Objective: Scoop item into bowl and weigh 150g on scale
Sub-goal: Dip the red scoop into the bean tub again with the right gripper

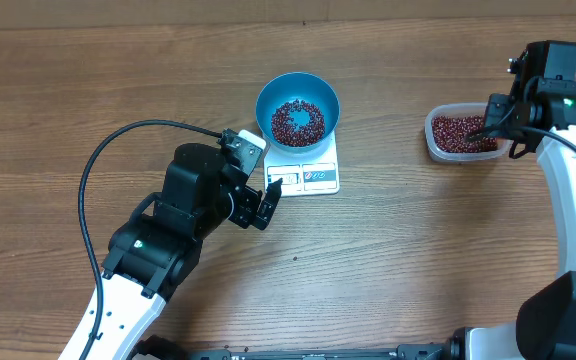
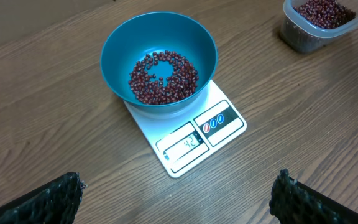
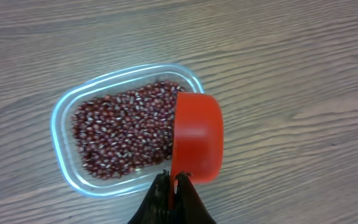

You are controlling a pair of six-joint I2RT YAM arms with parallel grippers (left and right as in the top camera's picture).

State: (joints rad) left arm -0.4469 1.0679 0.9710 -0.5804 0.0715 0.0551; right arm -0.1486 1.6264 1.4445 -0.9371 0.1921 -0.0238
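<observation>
The blue bowl (image 1: 298, 108) (image 2: 159, 62) stands on the white scale (image 1: 308, 175) (image 2: 194, 134) and holds a loose ring of dark red beans (image 2: 163, 78). More beans (image 3: 126, 134) (image 1: 461, 131) fill a clear tub (image 3: 64, 115) (image 1: 434, 140) at the right. My right gripper (image 3: 173, 178) (image 1: 495, 118) is shut on the handle of an orange-red scoop (image 3: 196, 140), whose cup is turned on its side over the tub's right end. My left gripper (image 2: 178, 193) (image 1: 265, 205) is open, high over the table just in front of the scale, nothing between its fingers (image 2: 55, 198).
Bare wooden table (image 1: 418, 250) lies around the scale and tub. A black cable (image 1: 118, 140) loops from the left arm over the table's left part.
</observation>
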